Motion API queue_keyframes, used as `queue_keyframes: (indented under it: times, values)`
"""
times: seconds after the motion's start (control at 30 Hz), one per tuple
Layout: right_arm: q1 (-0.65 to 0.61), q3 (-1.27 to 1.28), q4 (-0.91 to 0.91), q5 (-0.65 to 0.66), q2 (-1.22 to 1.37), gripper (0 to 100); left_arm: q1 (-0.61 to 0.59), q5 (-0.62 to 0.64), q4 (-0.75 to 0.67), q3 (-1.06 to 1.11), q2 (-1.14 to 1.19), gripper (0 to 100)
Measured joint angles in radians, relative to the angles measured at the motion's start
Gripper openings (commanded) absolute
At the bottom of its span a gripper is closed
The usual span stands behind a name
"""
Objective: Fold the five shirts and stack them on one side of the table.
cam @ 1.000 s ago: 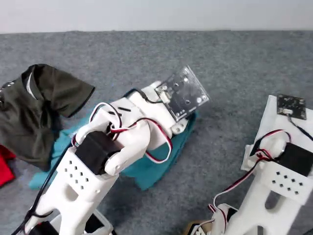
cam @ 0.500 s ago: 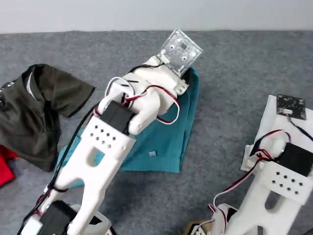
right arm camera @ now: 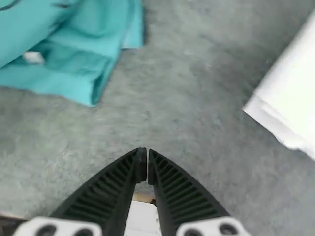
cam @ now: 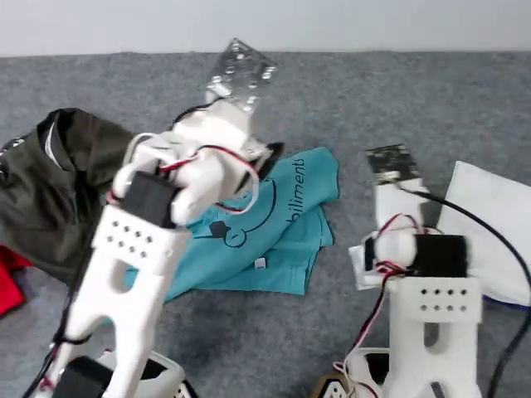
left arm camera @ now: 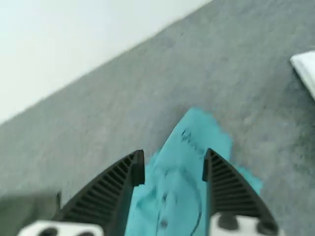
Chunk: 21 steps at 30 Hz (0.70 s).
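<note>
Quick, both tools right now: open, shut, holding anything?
Left tool: open, above the teal shirt, gripping nothing.
Right tool: shut, empty.

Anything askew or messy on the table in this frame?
Yes. The teal shirt lies in a crooked, uneven fold, its lower layer poking out past the top one. The dark shirt sits crumpled at the left of the high view, beside a red shirt. The white shirt looks neatly folded.

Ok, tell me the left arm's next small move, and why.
Probably make room for the right arm by moving the left gripper away to the left, off the teal shirt: its jaws hang open above the shirt, which lies rumpled and only partly folded on the grey table.
</note>
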Motion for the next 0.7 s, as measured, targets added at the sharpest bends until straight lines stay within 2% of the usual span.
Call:
queue_keyframes:
  times: [0.2, 0.43, 0.7]
  values:
    - [-0.173, 0.000, 0.000, 0.063, 0.112, 1.9, -0.157, -0.041, 0.164, 0.000, -0.038, 20]
    - [-0.321, -0.140, 0.000, 0.112, 0.347, 16.1, -0.388, -0.103, 0.304, 0.000, -0.038, 20]
    - [-0.522, -0.181, -0.032, 0.115, 0.585, 16.8, -0.651, -0.160, 0.434, 0.000, -0.038, 20]
